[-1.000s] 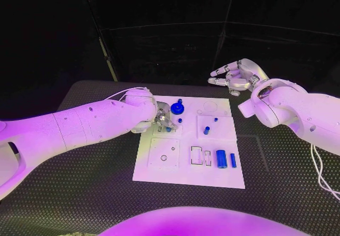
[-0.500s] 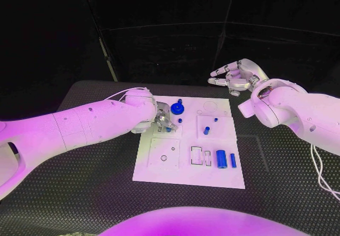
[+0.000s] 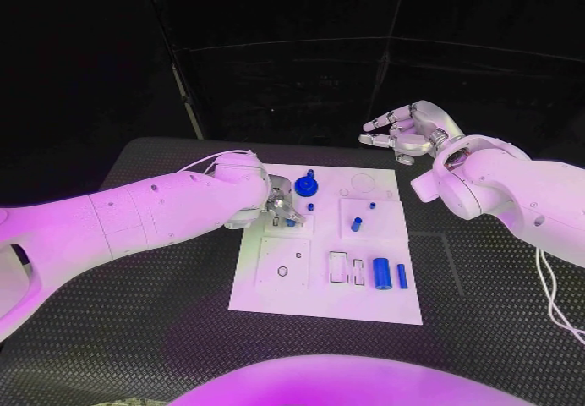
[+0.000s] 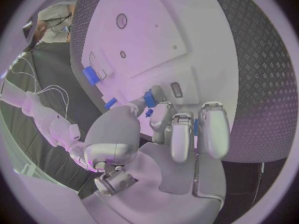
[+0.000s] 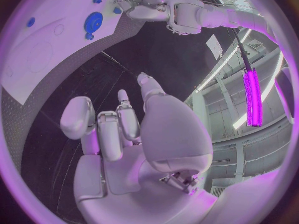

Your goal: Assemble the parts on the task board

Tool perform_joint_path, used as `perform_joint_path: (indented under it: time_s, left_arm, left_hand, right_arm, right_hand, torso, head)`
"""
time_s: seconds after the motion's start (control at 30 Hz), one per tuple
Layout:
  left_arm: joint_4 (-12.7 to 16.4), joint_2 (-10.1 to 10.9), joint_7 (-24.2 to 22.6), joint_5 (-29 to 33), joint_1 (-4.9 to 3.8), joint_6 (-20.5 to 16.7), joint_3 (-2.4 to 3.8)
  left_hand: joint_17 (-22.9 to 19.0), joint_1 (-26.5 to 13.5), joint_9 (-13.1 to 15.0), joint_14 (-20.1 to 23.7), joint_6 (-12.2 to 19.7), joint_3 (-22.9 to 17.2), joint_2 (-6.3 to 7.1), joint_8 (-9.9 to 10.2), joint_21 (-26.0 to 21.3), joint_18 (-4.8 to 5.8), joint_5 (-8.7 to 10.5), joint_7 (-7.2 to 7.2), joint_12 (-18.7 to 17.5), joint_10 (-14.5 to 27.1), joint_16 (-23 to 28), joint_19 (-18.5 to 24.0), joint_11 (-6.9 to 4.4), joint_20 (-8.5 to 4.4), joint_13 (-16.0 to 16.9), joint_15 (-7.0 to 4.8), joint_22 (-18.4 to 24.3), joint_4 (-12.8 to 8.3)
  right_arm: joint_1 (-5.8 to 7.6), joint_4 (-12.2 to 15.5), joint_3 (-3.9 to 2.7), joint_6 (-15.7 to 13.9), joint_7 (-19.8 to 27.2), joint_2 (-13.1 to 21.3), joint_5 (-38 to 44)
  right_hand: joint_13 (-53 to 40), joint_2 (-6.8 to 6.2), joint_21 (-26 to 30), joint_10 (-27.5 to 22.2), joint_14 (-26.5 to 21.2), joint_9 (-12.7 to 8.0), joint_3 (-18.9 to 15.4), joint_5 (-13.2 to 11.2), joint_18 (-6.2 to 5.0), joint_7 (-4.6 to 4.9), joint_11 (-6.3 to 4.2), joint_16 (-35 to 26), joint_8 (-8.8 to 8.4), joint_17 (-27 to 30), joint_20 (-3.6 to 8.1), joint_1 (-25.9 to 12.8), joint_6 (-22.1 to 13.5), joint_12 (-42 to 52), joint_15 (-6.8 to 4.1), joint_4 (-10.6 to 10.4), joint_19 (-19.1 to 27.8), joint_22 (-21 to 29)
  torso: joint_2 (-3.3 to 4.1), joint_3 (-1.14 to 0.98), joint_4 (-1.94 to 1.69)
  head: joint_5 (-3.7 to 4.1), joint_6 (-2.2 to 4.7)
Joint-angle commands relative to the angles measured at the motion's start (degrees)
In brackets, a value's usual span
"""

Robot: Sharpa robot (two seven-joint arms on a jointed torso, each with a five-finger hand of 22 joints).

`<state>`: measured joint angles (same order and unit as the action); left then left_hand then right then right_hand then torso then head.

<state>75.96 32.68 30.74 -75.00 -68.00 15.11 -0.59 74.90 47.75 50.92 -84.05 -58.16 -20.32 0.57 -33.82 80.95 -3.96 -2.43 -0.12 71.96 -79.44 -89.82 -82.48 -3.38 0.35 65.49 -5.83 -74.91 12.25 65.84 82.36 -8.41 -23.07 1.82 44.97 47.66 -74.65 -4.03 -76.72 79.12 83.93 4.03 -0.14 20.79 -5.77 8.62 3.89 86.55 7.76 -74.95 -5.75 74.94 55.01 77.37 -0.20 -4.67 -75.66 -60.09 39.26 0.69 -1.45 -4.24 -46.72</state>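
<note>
- Nothing I can see has shifted in the last second: both my arms and every part on the task board [image 3: 366, 309] lie just as they did.
- My left hand [image 3: 281, 209] sits low over the board's 10 o'clock corner, fingers curled down around a small blue part [image 4: 149, 99]. In the left wrist view the part lies between thumb and fingertip, so I judge I am pinching it to seat it there.
- My right hand [image 3: 402, 131] hangs off the board at 1 o'clock, holding nothing, fingers loosely apart. I read it as parked out of the left arm's way.
- A blue knob [image 3: 306, 185] stands just beside my left hand at 12 o'clock, and a small blue peg [image 3: 356, 224] stands near the board's middle.
- Two blue cylinders [image 3: 381, 272] lie side by side at 4 o'clock, beside the rectangular slots [image 3: 338, 266].
- My left hand works close to the board's left edge; the knob crowds it on the far side, so lifting straight up looks safest.
- Bare bench [image 3: 146, 338] lies open from 6 to 9 o'clock for drawing the arm back.
</note>
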Motion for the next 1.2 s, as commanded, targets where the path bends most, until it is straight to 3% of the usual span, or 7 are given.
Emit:
perform_joint_path:
  time_s: [0.03, 1.2]
  left_arm:
    - [-0.08, 0.29, 0.92, -0.17, 0.77, 3.28, -0.59]
    - [0.95, 1.72, 0.98, -2.12, 0.79, -0.2, -0.58]
  left_hand:
    - [15.1, -0.52, 0.09, -5.95, -0.14, 0.41, -0.06, 0.0, 0.2, 1.07, -0.3, 0.16, 0.26, -0.4, -0.18, -0.41, -0.2, -0.18, 0.05, -0.48, -4.05, -0.08]
    - [15.1, 0.31, 0.4, -5.95, -0.63, 0.96, -0.45, -0.36, 0.86, 1.27, -0.31, -0.1, 0.99, -1.01, -0.18, -1.01, -0.42, -0.28, 0.87, -0.62, -4.91, -0.34]
  right_arm:
    - [0.1, 0.04, -0.04, 0.33, 0.32, -0.07, 0.11]
    - [0.09, -0.11, -0.04, 0.37, 0.37, -0.08, 0.23]
  right_hand:
    - [0.05, 0.11, 0.18, -0.21, 4.29, -0.09, -0.42, -0.24, 0.1, -0.06, -0.23, -0.15, 0.31, -6.87, 0.31, -0.29, -0.2, -0.11, -0.46, 0.04, -0.11, 0.07]
    - [0.05, 0.11, 0.18, -0.21, 4.29, -0.09, -0.42, -0.24, 0.1, -0.06, -0.23, -0.15, 0.31, -6.87, 0.31, -0.29, -0.2, -0.11, -0.46, 0.04, -0.11, 0.07]
  torso:
    - [-0.01, -0.01, 0.01]
    - [0.02, 0.0, 0.08]
  head:
    - [-0.06, 0.02]
    - [-0.53, 0.54]
